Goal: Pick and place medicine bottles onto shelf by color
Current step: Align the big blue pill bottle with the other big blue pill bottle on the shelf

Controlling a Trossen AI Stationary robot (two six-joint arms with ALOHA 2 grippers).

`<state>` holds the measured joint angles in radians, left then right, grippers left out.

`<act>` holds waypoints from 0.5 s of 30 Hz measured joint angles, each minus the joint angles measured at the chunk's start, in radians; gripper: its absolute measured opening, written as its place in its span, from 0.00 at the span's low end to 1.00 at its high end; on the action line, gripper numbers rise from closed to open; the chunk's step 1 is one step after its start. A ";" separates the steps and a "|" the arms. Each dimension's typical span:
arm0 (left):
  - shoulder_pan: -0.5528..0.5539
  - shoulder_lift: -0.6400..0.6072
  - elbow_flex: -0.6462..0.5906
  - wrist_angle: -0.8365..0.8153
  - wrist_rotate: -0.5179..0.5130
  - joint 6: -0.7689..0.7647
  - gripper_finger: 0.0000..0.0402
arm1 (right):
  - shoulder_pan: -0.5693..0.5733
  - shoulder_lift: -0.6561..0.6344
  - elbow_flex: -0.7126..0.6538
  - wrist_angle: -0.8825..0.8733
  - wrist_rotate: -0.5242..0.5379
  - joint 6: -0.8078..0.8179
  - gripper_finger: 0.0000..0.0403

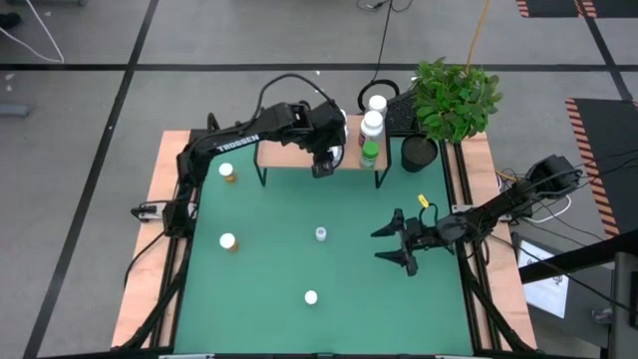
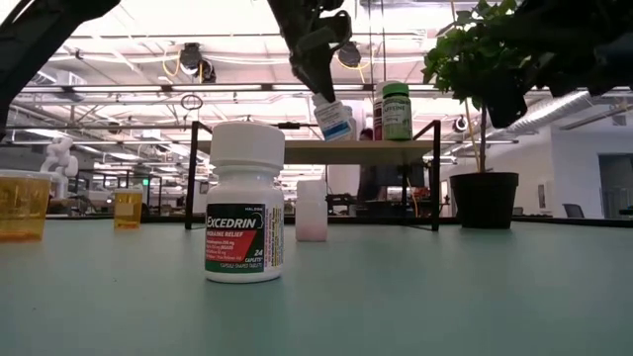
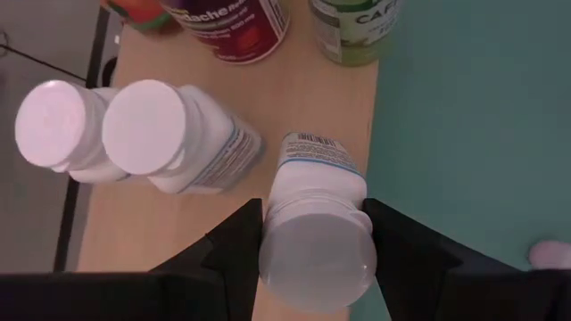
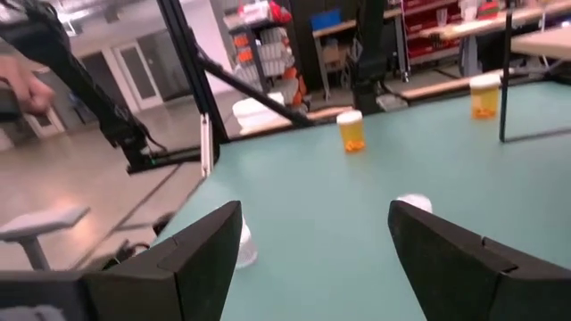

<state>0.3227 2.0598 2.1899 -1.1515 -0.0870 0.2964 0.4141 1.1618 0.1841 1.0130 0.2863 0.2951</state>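
The shelf (image 1: pixel 289 154) is a light-wood board on black legs at the table's far side. On its right end stand two white bottles (image 3: pixel 147 129), a red-labelled one (image 3: pixel 236 22) and a green one (image 2: pixel 397 111). My left gripper (image 1: pixel 324 160) is shut on a white, blue-labelled bottle (image 2: pixel 334 117) over the shelf's middle. My right gripper (image 1: pixel 399 244) hangs open over the mat's right part, holding nothing. On the mat stand two orange bottles (image 1: pixel 227 172) (image 1: pixel 227 240), a small white one (image 1: pixel 321 233) and an Excedrin bottle (image 2: pixel 244 203). My left gripper pinches the blue-labelled bottle at its white cap end (image 3: pixel 277 241), one finger (image 3: pixel 234 254) on each side. The fingers come slanting down from above. The bottle hangs tilted, base lowest, right at the shelf board (image 3: pixel 303 98); I cannot tell whether the base touches it.
A potted plant (image 1: pixel 451 100) in a black pot (image 2: pixel 485 198) stands just right of the shelf. The green mat (image 1: pixel 269 269) has free room between the scattered bottles. Wooden strips (image 1: pixel 158 239) edge the table left and right.
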 joint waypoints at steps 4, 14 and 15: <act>0.000 0.000 0.000 0.003 0.001 0.036 0.45 | 0.005 0.000 0.000 0.031 -0.002 -0.009 0.69; 0.002 0.000 -0.001 0.029 0.000 0.000 0.58 | 0.033 0.000 0.000 0.046 0.001 -0.031 0.69; 0.003 0.000 -0.001 0.035 -0.002 -0.002 0.60 | 0.033 0.000 0.000 0.048 0.001 -0.031 0.69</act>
<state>0.3259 2.0598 2.1887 -1.1162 -0.0888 0.2945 0.4469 1.1618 0.1841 1.0608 0.2877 0.2642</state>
